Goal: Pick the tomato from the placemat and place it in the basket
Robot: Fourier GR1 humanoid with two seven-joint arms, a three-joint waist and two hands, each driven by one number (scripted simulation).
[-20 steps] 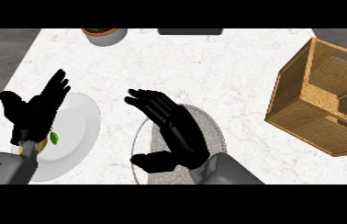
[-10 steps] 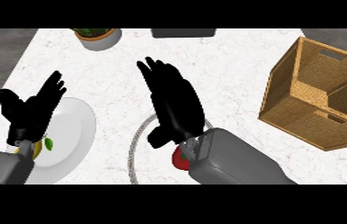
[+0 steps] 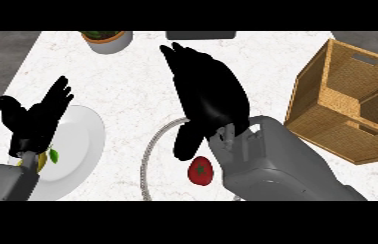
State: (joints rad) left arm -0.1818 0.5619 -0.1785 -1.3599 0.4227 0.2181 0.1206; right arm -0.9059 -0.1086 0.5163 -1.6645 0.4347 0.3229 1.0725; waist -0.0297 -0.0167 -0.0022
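Since the earlier frames, the right hand (image 3: 210, 95) has lifted and stretched toward the upper middle of the frame, uncovering the tomato (image 3: 200, 170), which was hidden a second ago and only partly showing half a second ago; the potted plant (image 3: 107, 38) still sits left of centre along the top edge; the left hand (image 3: 35, 119) stays where it was at the left edge. At this moment the right hand's fingers are straight and spread, pointing up the frame, thumb hanging down toward the tomato, holding nothing; its grey forearm (image 3: 284, 168) fills the lower right of centre; the tomato lies on the round placemat (image 3: 153, 153) in the lower middle, just below the thumb and beside the wrist, apart from both as far as can be seen; the wooden basket (image 3: 336, 98) stands at the right edge, well apart from the tomato; the left hand rests open, fingers up, over the white plate (image 3: 77, 148), which carries a small yellow-and-green item (image 3: 49, 156) near the wrist; a dark object (image 3: 201, 35) shows at the top edge.
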